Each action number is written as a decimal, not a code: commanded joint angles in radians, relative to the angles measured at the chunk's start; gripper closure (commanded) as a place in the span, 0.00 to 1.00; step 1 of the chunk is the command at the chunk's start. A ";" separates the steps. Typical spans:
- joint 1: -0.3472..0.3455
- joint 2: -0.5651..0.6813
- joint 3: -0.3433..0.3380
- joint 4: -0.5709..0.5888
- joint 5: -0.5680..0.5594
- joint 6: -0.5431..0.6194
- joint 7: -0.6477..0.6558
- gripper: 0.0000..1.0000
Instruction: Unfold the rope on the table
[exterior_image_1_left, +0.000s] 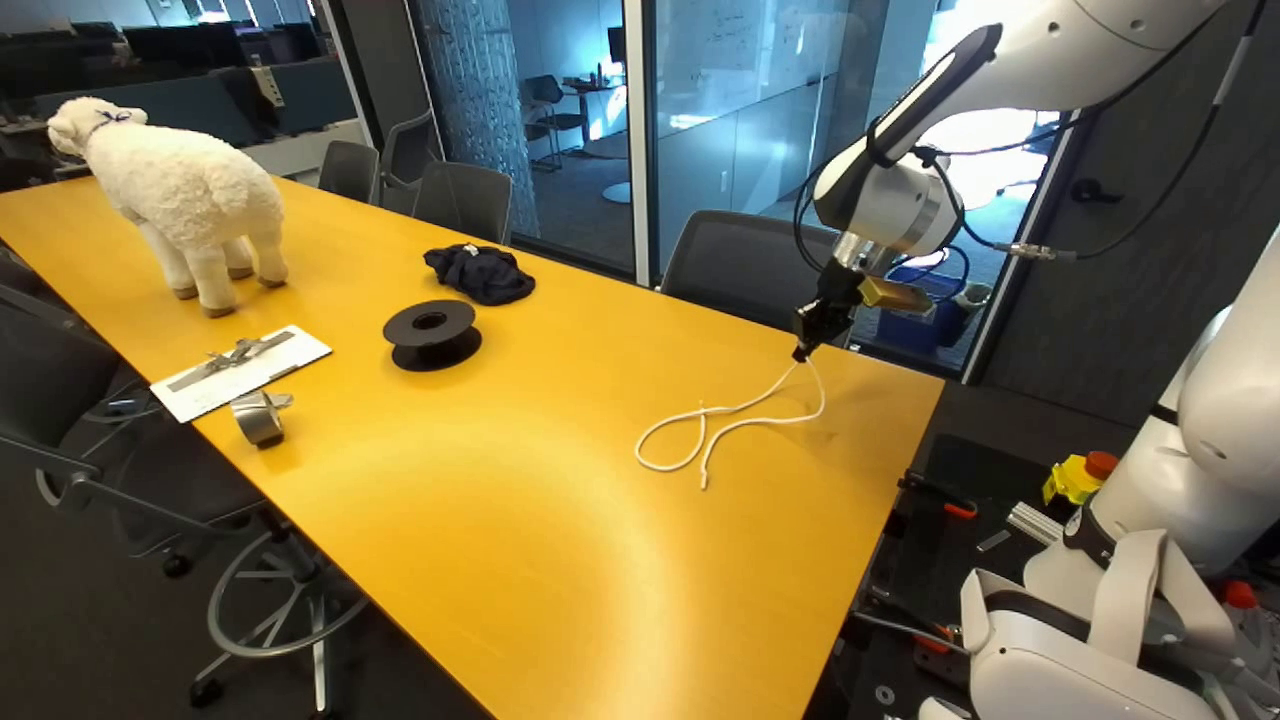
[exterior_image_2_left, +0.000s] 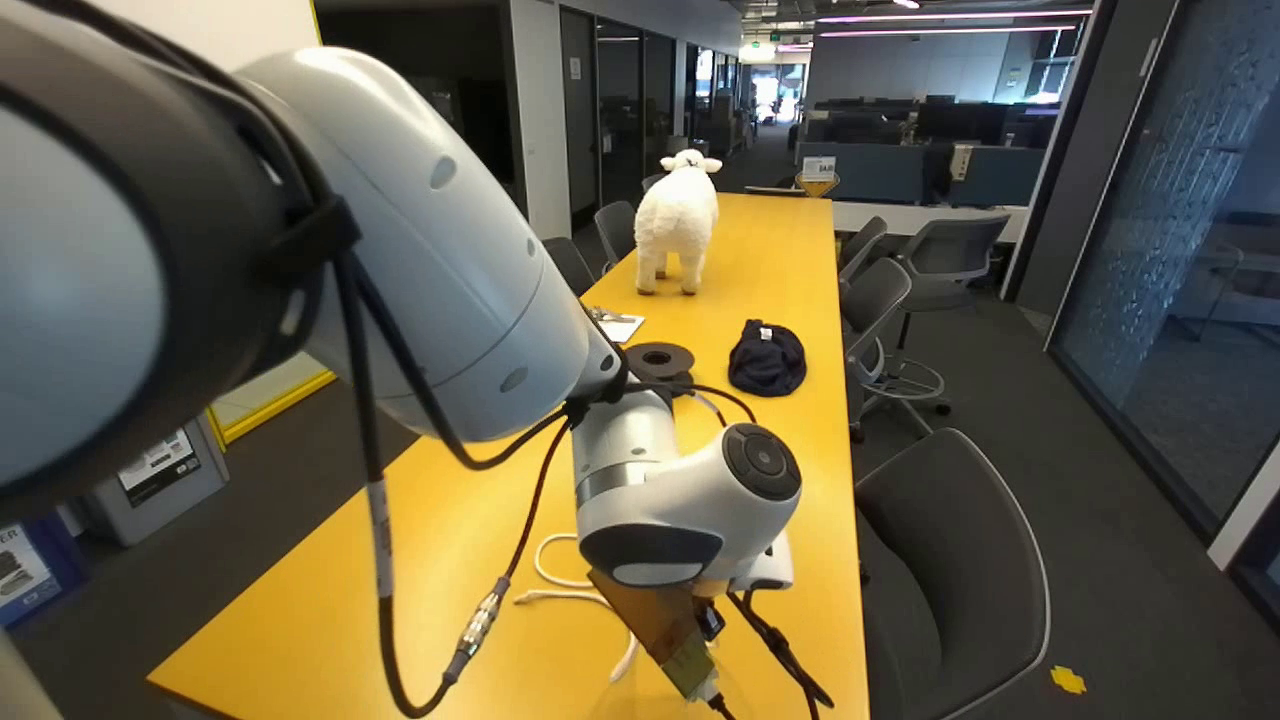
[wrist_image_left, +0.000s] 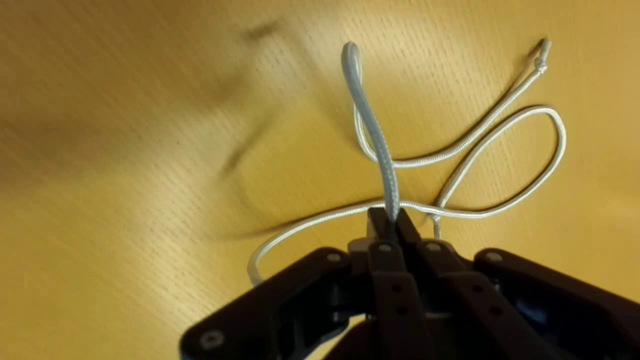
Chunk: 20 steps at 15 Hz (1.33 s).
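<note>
The white rope (exterior_image_1_left: 770, 420) lies in loops near one end of the glossy yellow-orange table (exterior_image_1_left: 560, 520). My gripper (exterior_image_1_left: 801, 352) is raised well above the table, shut on the rope along its length. In the wrist view, the rope (wrist_image_left: 377, 135) rises between the fingertips of my gripper (wrist_image_left: 393, 220). One strand runs to a knotted end at the upper right. The other strand forms a loop at the right that crosses itself beside a second knotted end. In an exterior view, part of the rope (exterior_image_2_left: 565, 595) shows beside the arm, which hides the fingertips.
A black spool (exterior_image_1_left: 430, 335), a dark cap (exterior_image_1_left: 485, 275), a silver tape roll (exterior_image_1_left: 258, 418), a white board with a grey object (exterior_image_1_left: 240, 370) and a toy sheep (exterior_image_1_left: 190, 185) stand farther along the table. A chair (exterior_image_1_left: 755, 265) stands at the long edge behind my gripper.
</note>
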 joint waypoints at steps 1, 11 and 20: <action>-0.017 0.064 -0.007 0.018 0.074 -0.015 -0.102 0.99; -0.100 0.153 -0.080 -0.020 -0.560 0.147 0.420 0.99; -0.063 0.131 -0.154 -0.021 -0.859 0.131 0.732 0.26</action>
